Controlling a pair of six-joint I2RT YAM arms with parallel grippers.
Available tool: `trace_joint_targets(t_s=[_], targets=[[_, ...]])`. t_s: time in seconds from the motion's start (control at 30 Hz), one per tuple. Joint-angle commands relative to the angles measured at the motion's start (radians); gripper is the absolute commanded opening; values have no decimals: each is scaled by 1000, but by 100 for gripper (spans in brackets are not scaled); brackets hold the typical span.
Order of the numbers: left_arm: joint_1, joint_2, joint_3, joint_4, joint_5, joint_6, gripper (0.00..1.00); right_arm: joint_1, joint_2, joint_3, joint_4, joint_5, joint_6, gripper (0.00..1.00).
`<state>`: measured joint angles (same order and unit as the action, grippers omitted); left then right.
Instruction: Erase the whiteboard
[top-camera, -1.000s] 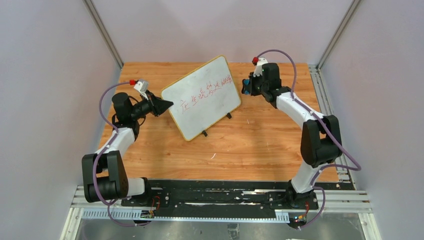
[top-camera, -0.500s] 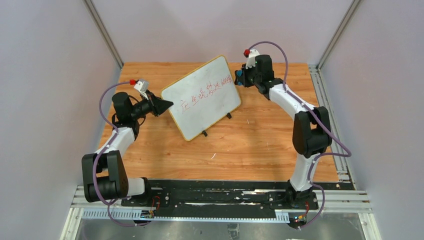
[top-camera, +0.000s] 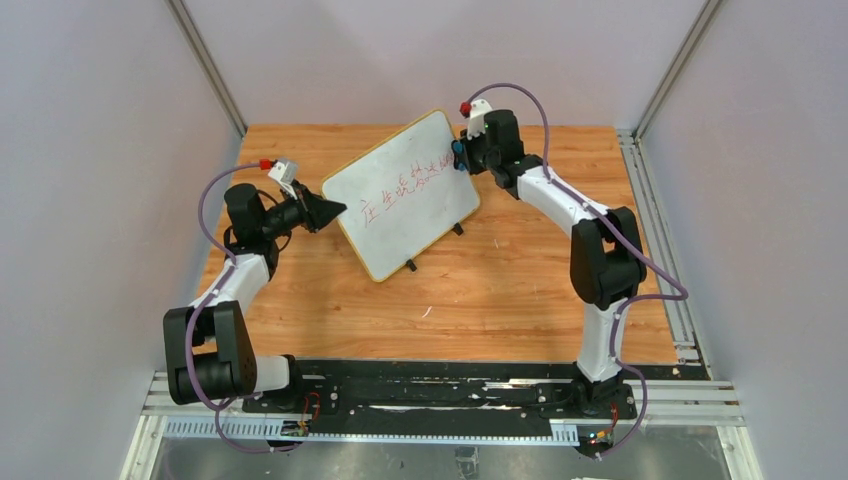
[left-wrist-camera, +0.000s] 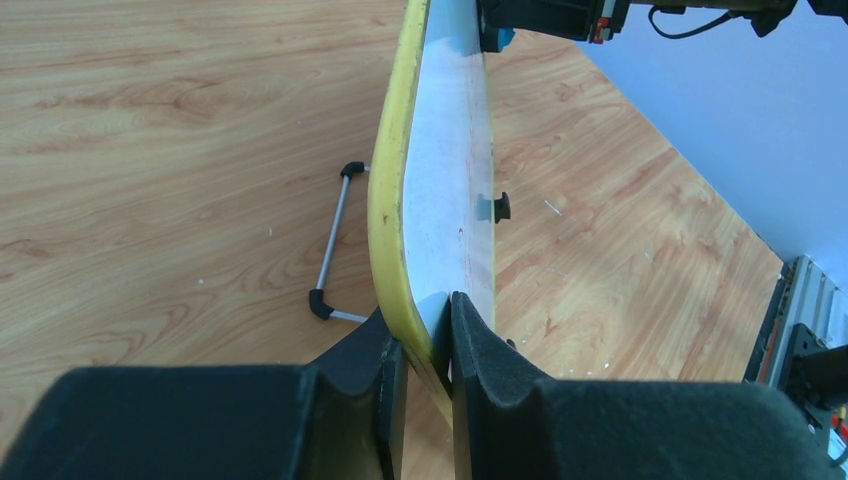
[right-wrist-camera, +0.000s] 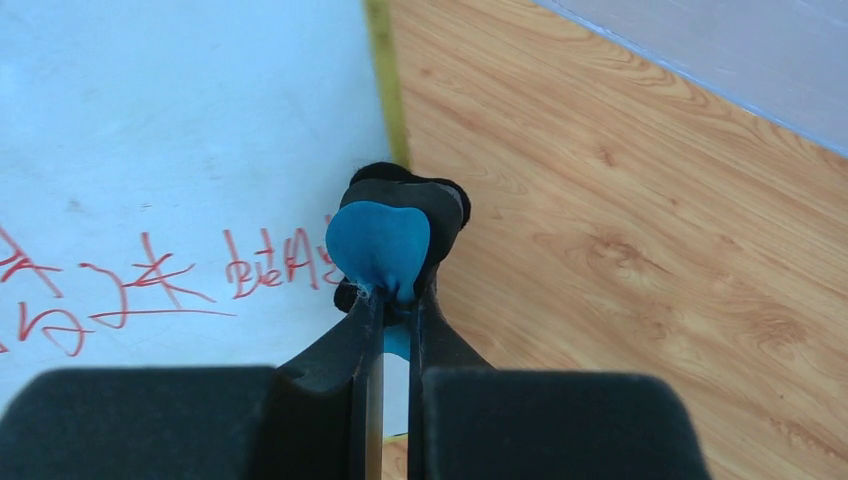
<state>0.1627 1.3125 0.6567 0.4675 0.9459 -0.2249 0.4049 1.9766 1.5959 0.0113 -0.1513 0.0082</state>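
The whiteboard (top-camera: 405, 193), white with a yellow rim and red writing, stands tilted on the table's far middle. My left gripper (top-camera: 335, 211) is shut on its left edge; in the left wrist view the fingers (left-wrist-camera: 478, 350) pinch the yellow rim (left-wrist-camera: 392, 190). My right gripper (top-camera: 462, 157) is shut on the blue eraser (right-wrist-camera: 380, 245) at the middle of the board's right edge. In the right wrist view the eraser sits at the right end of the red characters (right-wrist-camera: 160, 280), by the rim; I cannot tell if it touches the board (right-wrist-camera: 180, 130).
The wooden table (top-camera: 500, 280) lies around the board. The board's wire stand (left-wrist-camera: 332, 240) and a black foot (left-wrist-camera: 499, 207) show in the left wrist view. Metal frame posts (top-camera: 205, 65) and grey walls bound the cell; a rail (top-camera: 660, 240) runs along the right edge.
My right arm has swung left with the eraser, from right of the board to the middle of its right edge. The left arm and the board have stayed put.
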Motion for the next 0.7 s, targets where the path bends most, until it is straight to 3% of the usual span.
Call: trace_joint_targets(t_s=[0.0,0.37,0.67], targets=[[2,17,10,-46,-65,144,0,90,-13,-27,19,-21,-27,1],[2,13,6,-54,-61,153,0,148,-40,-53,26,31,-51,1],[2,-27,-4,-110,-45,194,0,64,0,6,-16,81,-77,1]])
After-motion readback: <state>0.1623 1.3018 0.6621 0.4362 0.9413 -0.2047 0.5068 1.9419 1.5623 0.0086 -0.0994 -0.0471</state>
